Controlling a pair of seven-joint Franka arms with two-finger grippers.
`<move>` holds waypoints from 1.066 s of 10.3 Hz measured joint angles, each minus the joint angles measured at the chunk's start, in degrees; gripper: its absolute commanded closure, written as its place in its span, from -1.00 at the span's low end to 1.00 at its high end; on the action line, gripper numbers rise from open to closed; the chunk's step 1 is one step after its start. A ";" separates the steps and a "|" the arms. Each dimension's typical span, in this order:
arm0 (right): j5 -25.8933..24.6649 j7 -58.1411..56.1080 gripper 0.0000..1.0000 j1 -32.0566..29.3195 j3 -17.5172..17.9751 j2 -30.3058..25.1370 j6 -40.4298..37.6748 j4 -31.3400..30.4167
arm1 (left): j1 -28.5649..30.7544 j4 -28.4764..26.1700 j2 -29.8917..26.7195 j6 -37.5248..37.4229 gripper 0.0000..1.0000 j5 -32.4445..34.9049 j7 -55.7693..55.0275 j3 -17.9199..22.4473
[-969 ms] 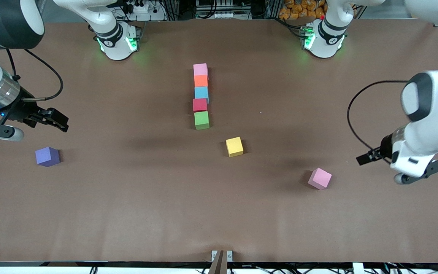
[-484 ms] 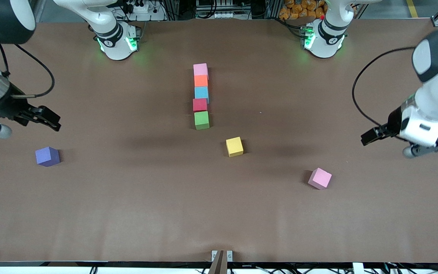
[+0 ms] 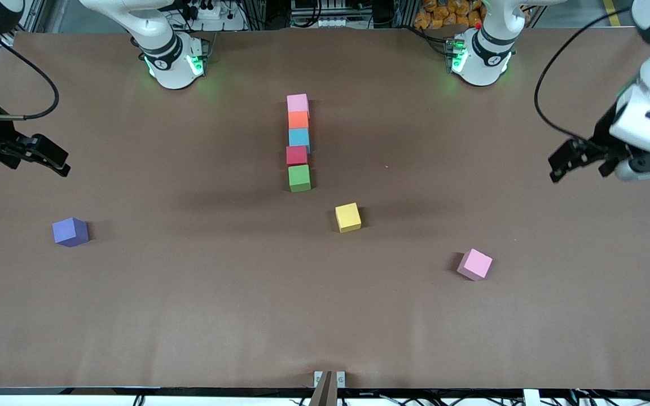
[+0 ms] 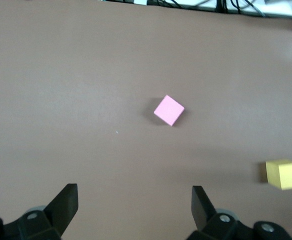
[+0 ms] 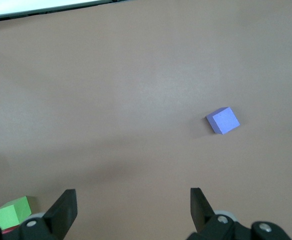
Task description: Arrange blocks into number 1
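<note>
1. five blocks sit in a touching line at mid-counter, running toward the front camera: pink block point(image 3: 297, 103), orange block point(image 3: 298, 119), blue block point(image 3: 299, 137), red block point(image 3: 297, 155), green block point(image 3: 299, 177). the red one sits slightly out of line with its neighbours.
2. three lie loose: the yellow block point(image 3: 347, 217) near the green end, the second pink block point(image 3: 474, 264) toward the left arm's end, the purple block point(image 3: 70, 231) toward the right arm's end.
3. the left gripper point(image 3: 579, 159) hangs open and empty over the counter point(image 3: 189, 316) at its own end; the right gripper point(image 3: 34, 153) likewise, open and empty, up from the purple block.
4. risks, as i judge them:
   - the second pink block lies turned at an angle; a gripper that doesn't match that turn may pinch corners and spin it away.
   - setting a new block against the line could shove it crooked, since nothing holds the line in place.
   - both arms heading to mid-counter together could collide.
</note>
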 measured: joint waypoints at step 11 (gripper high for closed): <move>0.00 0.00 -1.00 -0.04 -0.49 0.01 -0.63 0.14 | 0.86 9.32 0.85 -14.68 -1.00 -1.97 8.05 0.13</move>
